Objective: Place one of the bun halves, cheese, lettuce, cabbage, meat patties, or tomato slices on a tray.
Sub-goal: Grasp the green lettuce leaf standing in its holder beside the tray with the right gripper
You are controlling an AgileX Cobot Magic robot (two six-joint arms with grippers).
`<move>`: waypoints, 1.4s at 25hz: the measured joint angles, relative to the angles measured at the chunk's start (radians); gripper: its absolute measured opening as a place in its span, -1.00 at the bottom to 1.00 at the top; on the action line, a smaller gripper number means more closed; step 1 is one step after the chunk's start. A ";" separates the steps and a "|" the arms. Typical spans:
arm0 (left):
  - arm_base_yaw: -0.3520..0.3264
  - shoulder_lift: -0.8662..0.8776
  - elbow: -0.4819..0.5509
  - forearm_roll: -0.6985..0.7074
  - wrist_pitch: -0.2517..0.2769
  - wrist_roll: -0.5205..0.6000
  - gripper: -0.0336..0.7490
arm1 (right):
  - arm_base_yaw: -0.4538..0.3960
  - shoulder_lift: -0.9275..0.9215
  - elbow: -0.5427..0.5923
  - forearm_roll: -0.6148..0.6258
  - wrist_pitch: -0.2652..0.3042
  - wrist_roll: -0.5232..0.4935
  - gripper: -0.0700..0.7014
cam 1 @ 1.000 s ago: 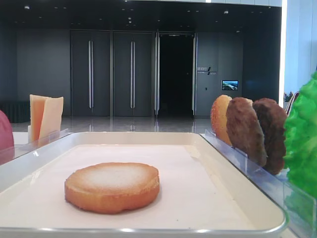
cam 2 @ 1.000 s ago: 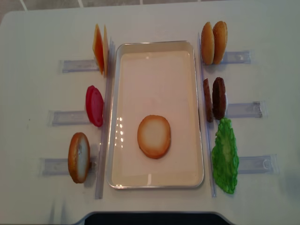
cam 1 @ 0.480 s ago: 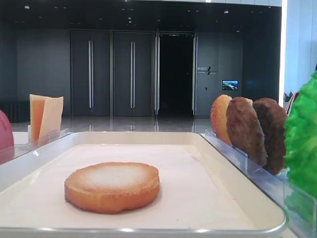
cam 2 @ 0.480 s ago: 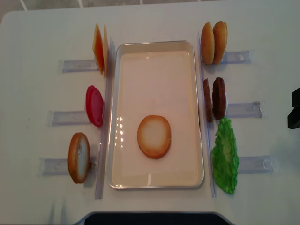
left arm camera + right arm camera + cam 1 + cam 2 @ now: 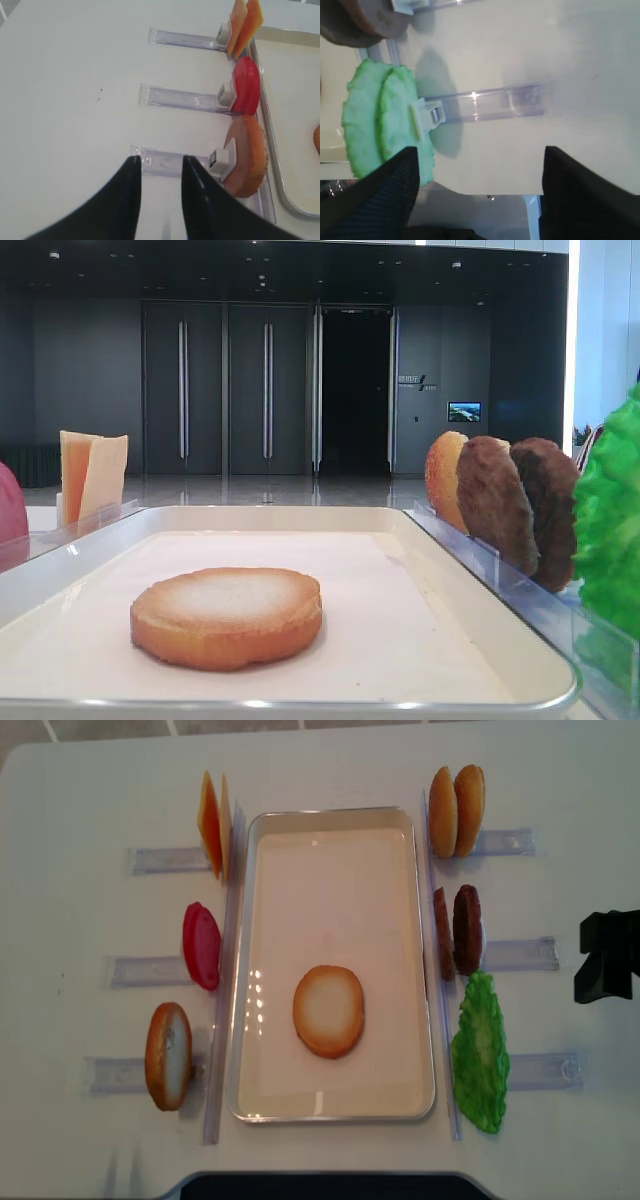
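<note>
From the high exterior view we are looking across the tray (image 5: 480,640), where one bun half (image 5: 227,615) is lying flat, pale face up, on its near part. Right of the tray, the meat patties (image 5: 520,508) are standing on edge in a clear rack (image 5: 520,585), with the lettuce (image 5: 610,525) nearest us. Left of the tray, the cheese (image 5: 92,475) is standing upright at the far end. We are reading no legible writing; a small wall sign in the background is too small to make out.

In the right wrist view we are seeing the right gripper (image 5: 477,192) with its fingers (image 5: 385,197) spread wide and holding nothing, hanging above the table beside the lettuce (image 5: 382,120) on its rack.

In the left wrist view the left gripper (image 5: 159,200) is showing two dark fingers (image 5: 125,200) a narrow gap apart with nothing between them, left of the tray (image 5: 280,190), near another bun half (image 5: 247,162) standing on edge.

From overhead, the right gripper (image 5: 605,955) is sitting well right of the tray (image 5: 420,970), level with the patties (image 5: 465,928).
</note>
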 joint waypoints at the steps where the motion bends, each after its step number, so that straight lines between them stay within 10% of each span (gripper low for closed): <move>1: 0.000 0.000 0.000 0.000 0.000 0.000 -0.35 | 0.041 0.000 0.000 0.000 0.000 0.027 0.53; 15: 0.000 0.000 0.000 0.000 0.000 0.000 -0.35 | 0.416 0.000 0.000 0.008 -0.170 0.250 0.53; 35: 0.000 0.000 0.000 0.000 0.000 0.000 -0.35 | 0.446 0.137 0.000 -0.032 -0.175 0.229 0.53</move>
